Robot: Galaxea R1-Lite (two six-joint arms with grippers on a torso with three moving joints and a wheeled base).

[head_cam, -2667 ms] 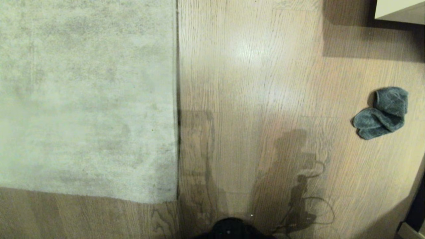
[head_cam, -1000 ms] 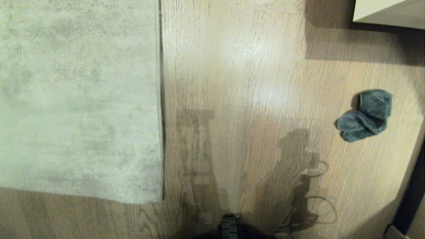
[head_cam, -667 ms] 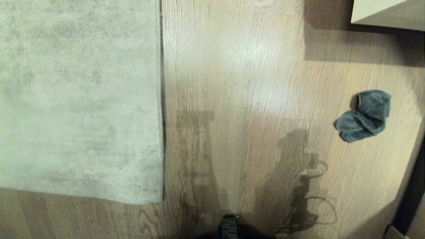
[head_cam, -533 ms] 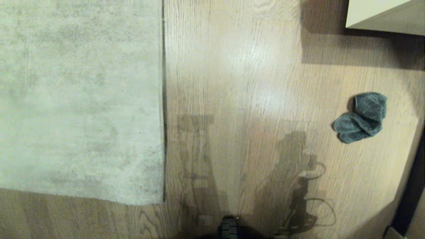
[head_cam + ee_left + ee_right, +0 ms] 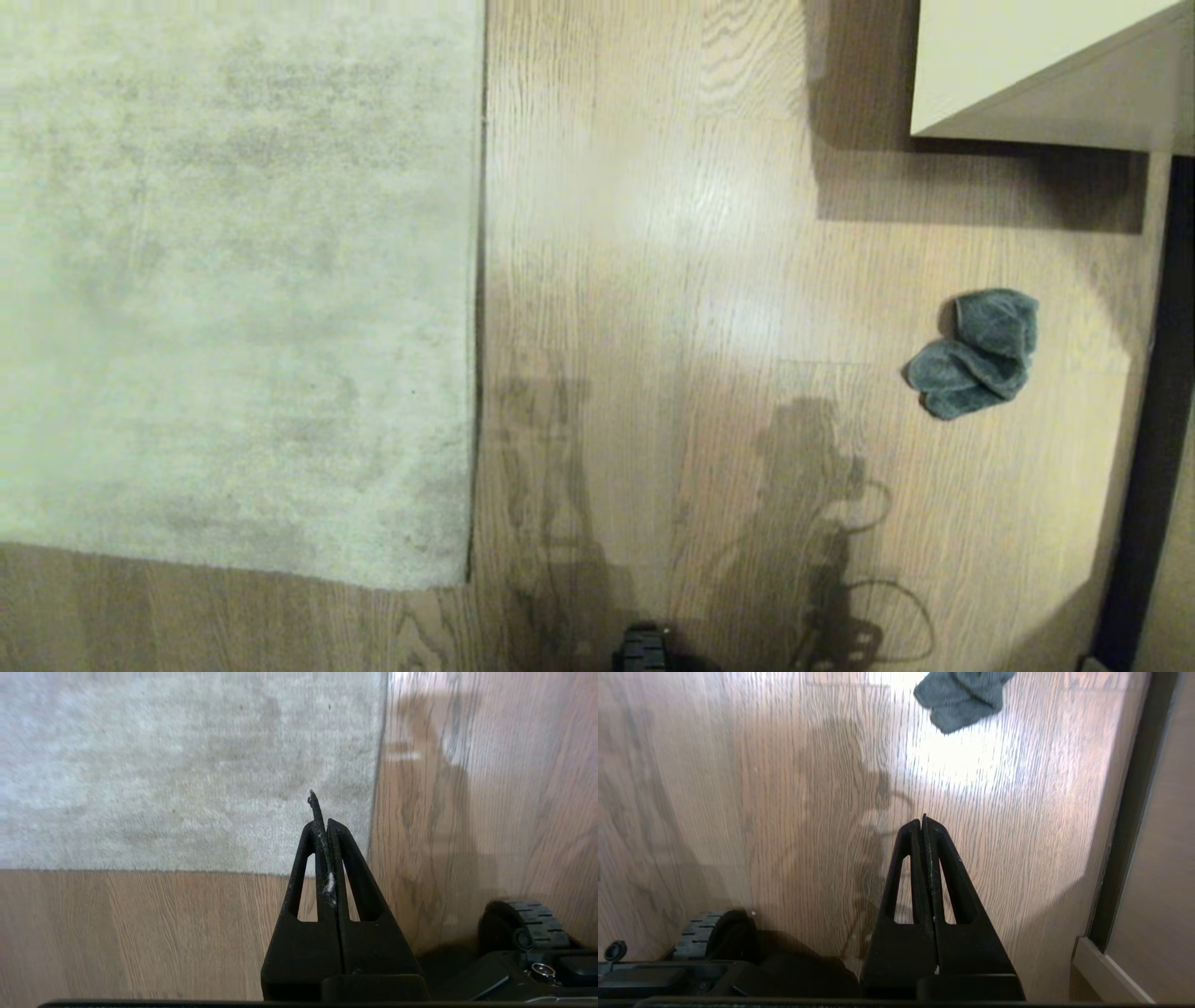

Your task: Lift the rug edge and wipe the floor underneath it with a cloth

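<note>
Wood-plank floor (image 5: 672,233) fills the head view, a pale cabinet corner (image 5: 1036,75) at far right casting a shadow, and a dark strip down the right side. Rug (image 5: 233,280) covers the left half; its edge (image 5: 478,280) runs straight from far to near and ends in a square corner (image 5: 462,579) at near left, lying flat on the planks. Cloth (image 5: 976,355) sits crumpled on bare floor at right, well apart from the rug, untouched. Neither arm shows in the head view; only their shadows and a bit of the base (image 5: 644,649) at the near edge. Left gripper (image 5: 323,826) hangs above the rug corner with fingers pressed together, holding nothing, just lint stuck to the pads. Right gripper (image 5: 924,826) hangs over bare floor, fingers pressed together too, empty, with the cloth (image 5: 959,695) farther out beyond its tips. Step in hand looks like the approach and set-up: nothing lifted, nothing grasped. Next move probably needs the right gripper to spread and reach out to the cloth, and the left to spread, come down at the corner and pinch the thin border so it can be peeled up. The rug's low flat edge may be hard to get a finger under.
</note>
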